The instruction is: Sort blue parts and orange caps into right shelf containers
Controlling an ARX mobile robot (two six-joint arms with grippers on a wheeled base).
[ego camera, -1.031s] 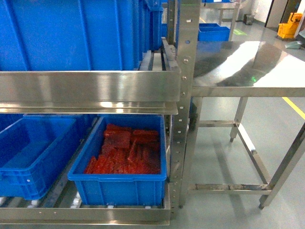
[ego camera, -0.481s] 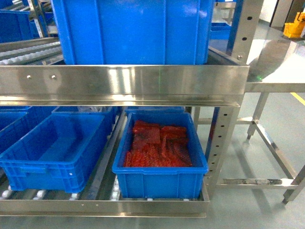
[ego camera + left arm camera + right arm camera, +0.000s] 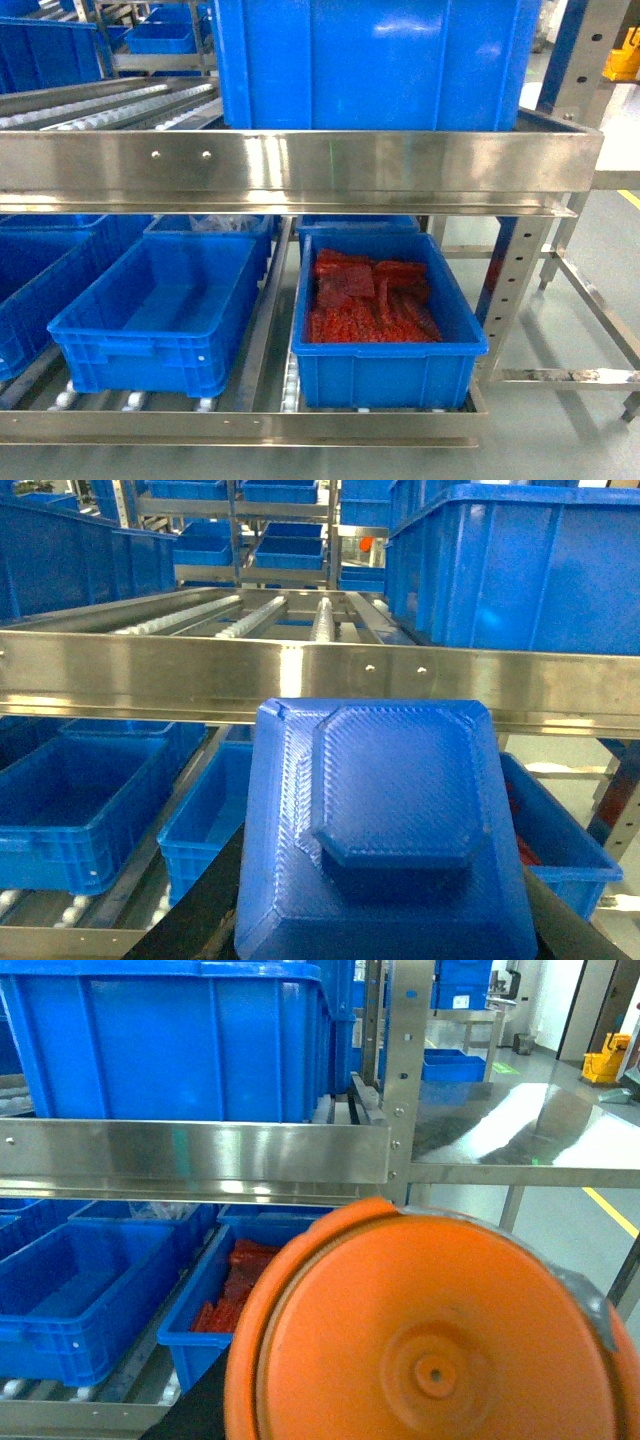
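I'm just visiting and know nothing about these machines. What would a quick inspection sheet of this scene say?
Surface: steel roller shelf rack, two levels.
Job's things: blue part fills the left wrist view; orange cap fills the right wrist view. Large blue crate on the upper level. Below, an empty crate beside a crate of red pieces.
Clutter: nothing seen.
Tools: only slivers of the fingers show in the wrist views; each gripper most likely holds the thing in its view.
Cables: nothing seen.
Surroundings: steel table, yellow mop bucket, more racks of blue crates behind.

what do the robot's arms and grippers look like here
Barely visible. Only black slivers of the left gripper show beside the blue part, and a black sliver of the right gripper beside the orange cap. No arms in the head view.
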